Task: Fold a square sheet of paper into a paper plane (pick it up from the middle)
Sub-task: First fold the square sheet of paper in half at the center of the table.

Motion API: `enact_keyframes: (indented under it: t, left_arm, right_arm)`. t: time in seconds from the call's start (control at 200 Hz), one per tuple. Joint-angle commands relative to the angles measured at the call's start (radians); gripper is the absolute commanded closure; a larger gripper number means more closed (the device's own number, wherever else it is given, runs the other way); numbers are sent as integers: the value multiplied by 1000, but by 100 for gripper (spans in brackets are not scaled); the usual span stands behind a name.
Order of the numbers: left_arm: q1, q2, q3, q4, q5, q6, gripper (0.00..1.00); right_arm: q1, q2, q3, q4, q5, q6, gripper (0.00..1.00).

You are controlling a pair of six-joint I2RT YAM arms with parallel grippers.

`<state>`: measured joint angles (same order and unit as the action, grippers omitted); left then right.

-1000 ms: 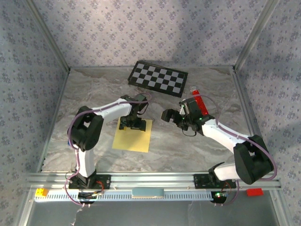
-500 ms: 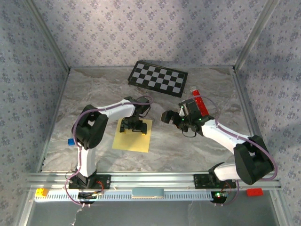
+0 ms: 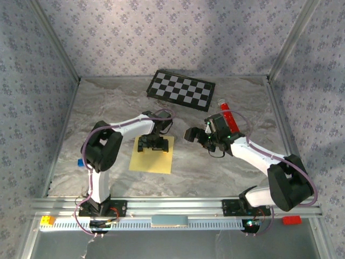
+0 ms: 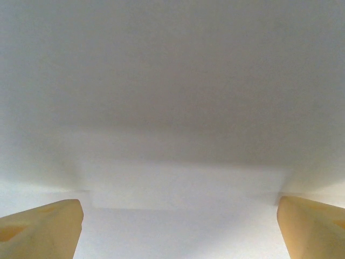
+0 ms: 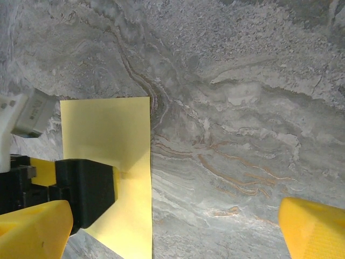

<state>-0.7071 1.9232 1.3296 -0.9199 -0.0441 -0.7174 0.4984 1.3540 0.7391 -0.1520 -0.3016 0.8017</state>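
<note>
The square sheet of paper (image 3: 152, 157) lies flat on the marble table, pale yellow and plain. My left gripper (image 3: 152, 143) hangs low over its far half, open, fingers spread wide. In the left wrist view the sheet (image 4: 172, 108) is very close and blurred, with both fingertips (image 4: 43, 229) at the bottom corners and nothing between them (image 4: 180, 232). My right gripper (image 3: 195, 135) is open, a little to the right of the sheet and apart from it. In the right wrist view (image 5: 172, 232) it looks down on the sheet's right edge (image 5: 108, 129) and the left gripper's black body (image 5: 86, 191).
A black-and-white checkerboard panel (image 3: 181, 89) lies at the back. A red tube (image 3: 228, 117) lies just behind my right wrist. A small blue block (image 3: 81, 162) sits by the left arm. Yellow (image 3: 47, 220) and red (image 3: 291, 219) blocks rest on the front rail.
The left gripper has settled slightly nearer over the sheet and its jaws have widened a little. The left elbow has swung, uncovering the blue block. The right gripper has stayed in place.
</note>
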Motion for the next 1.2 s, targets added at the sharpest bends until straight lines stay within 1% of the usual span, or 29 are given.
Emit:
enact_keyframes:
  t: [0.0, 0.085, 0.31, 0.6, 1.194]
  left_arm:
    - [-3, -72, -22, 10, -29, -30, 7]
    - [1, -75, -38, 14, -24, -24, 7]
    - [1, -21, -65, 38, 14, -15, 7]
    - [6, 38, -88, 64, 28, -9, 8]
    - [22, 61, -147, 126, 82, 0, 9]
  right_arm:
    - [6, 8, 24, -44, 10, 3, 0]
    - [6, 9, 24, -46, 15, 1, 1]
    - [6, 14, 22, -52, 13, 2, 0]
    - [6, 17, 14, -58, 20, 3, 0]
    - [6, 16, 24, -66, 28, 1, 0]
